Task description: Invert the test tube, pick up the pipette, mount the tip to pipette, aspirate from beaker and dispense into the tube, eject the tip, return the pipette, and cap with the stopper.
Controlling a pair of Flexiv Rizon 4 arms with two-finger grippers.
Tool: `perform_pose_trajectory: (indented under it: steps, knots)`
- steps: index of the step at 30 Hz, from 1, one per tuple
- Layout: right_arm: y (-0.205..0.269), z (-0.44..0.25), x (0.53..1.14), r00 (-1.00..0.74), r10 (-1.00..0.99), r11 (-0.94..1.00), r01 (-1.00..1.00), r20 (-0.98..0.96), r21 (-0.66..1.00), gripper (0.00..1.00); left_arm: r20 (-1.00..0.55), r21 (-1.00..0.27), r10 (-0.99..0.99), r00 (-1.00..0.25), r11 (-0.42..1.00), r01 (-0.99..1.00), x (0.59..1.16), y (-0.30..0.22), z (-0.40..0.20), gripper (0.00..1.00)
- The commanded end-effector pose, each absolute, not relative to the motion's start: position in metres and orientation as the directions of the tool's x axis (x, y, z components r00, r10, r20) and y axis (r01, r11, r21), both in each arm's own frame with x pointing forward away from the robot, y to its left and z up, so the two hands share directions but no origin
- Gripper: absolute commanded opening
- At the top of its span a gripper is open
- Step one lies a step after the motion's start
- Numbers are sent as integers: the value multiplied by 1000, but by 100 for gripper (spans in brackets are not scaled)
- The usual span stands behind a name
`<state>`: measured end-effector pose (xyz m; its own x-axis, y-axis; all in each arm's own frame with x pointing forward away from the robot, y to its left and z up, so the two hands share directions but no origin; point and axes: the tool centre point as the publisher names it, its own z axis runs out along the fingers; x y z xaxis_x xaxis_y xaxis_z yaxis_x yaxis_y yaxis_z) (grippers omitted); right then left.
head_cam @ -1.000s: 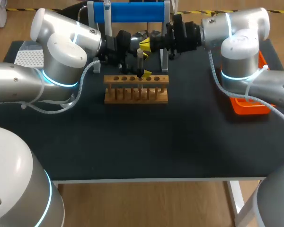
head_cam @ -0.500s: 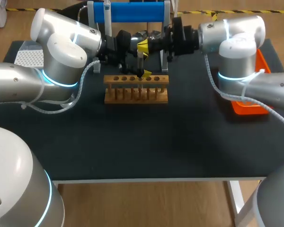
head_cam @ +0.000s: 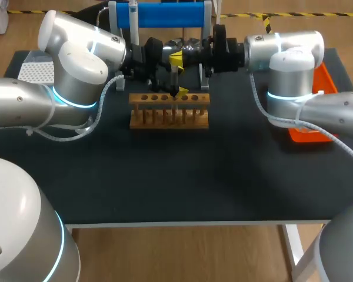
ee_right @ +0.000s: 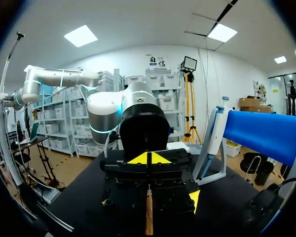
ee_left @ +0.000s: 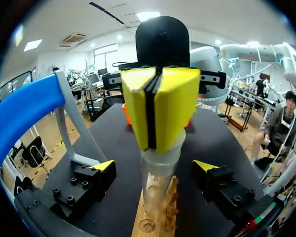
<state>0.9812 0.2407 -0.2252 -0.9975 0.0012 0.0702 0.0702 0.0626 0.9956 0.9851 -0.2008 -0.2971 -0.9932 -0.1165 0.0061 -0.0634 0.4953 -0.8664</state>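
Note:
A clear test tube (head_cam: 174,77) stands upright in the wooden rack (head_cam: 169,110), with its lower end down in one of the rack's holes. My right gripper (head_cam: 176,59) is shut, on top of the tube. In the left wrist view its yellow tips (ee_left: 155,111) are shut against each other, with nothing between them. My left gripper (ee_left: 155,170) is open. One of its fingers (ee_left: 104,165) stands on each side of the tube without touching it, low by the rack (ee_left: 170,212). The pipette (head_cam: 133,12) hangs on the blue stand (head_cam: 165,14) behind.
A white tip box (head_cam: 35,71) sits at the table's back left. An orange tray (head_cam: 309,132) lies at the right, partly under my right arm. Both arms meet over the rack at the back; the front half of the black table (head_cam: 176,176) holds nothing.
My right arm's elbow and wrist have shifted a little to the left, with the gripper still shut, on top of the upright tube. The left arm has not moved.

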Motion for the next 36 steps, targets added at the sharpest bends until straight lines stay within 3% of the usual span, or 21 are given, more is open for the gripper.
perform_pose_trajectory:
  steps: [1, 20, 22, 23, 36]
  knots:
    - [241, -234, 984, -996, -9, 68, 83, 83, 994, 0, 7, -867, -114, -993, 494, -62, 987, -201, -298, 100]
    - [231, -200, 979, -997, 16, -14, -71, -71, 997, 0, 7, -867, -114, -993, 494, -62, 987, -201, -298, 100]
    - [227, -197, 980, -996, 37, 0, -85, -85, 996, 74, 7, -867, -114, -993, 494, -62, 987, -201, -298, 100]
    - [225, -196, 981, -994, 49, 14, -99, -99, 995, 100, 7, -867, -114, -993, 494, -62, 987, -201, -298, 100]
    - [181, -205, 991, -976, 172, 142, -112, -136, 983, 100, 7, -867, -114, -993, 494, -62, 987, -201, -298, 100]
